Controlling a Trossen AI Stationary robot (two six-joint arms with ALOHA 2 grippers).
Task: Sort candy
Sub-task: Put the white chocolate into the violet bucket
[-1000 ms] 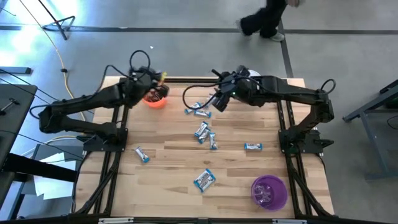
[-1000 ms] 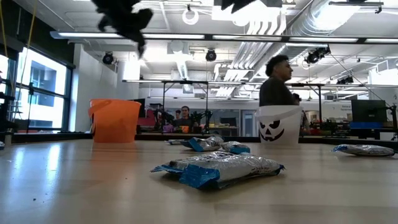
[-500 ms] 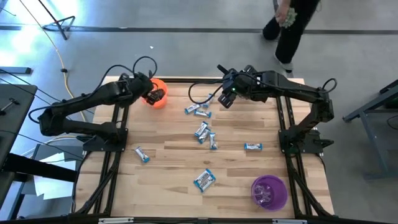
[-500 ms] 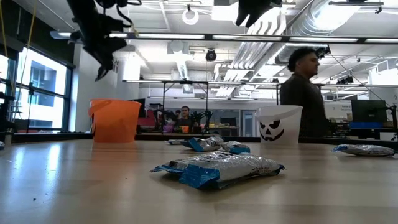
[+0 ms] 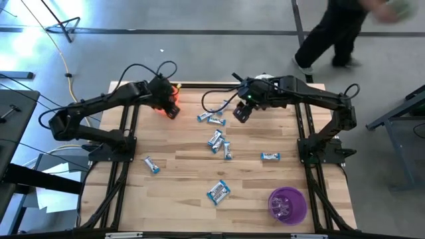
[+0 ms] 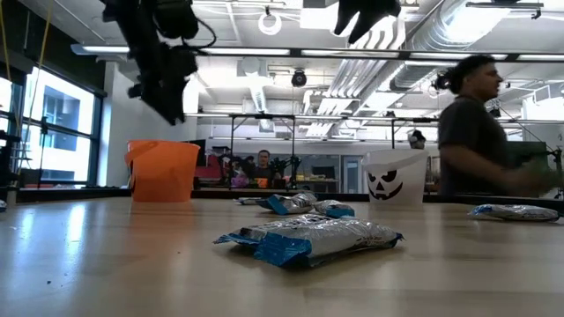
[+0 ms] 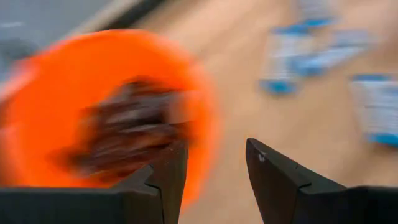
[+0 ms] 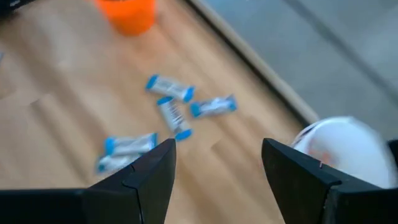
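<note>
Several blue-and-white candy pieces lie scattered on the wooden table; one lies close in the low view. The orange cup stands at the far left with dark candy inside. My left gripper hovers open just above that cup's rim, pointing steeply down with nothing between its fingers. My right gripper hangs open high over the far middle of the table, above the candy, next to the white cup.
A purple cup stands at the near right corner. The white cup bears a pumpkin face. Single candy pieces lie at the left, right and near middle. A person walks past beyond the far edge.
My left gripper has come down toward the orange cup, swung a little toward the table's near side and tipped steeply downward. My right gripper has turned slightly and kept nearly in place. The person behind the table has walked toward the right.
</note>
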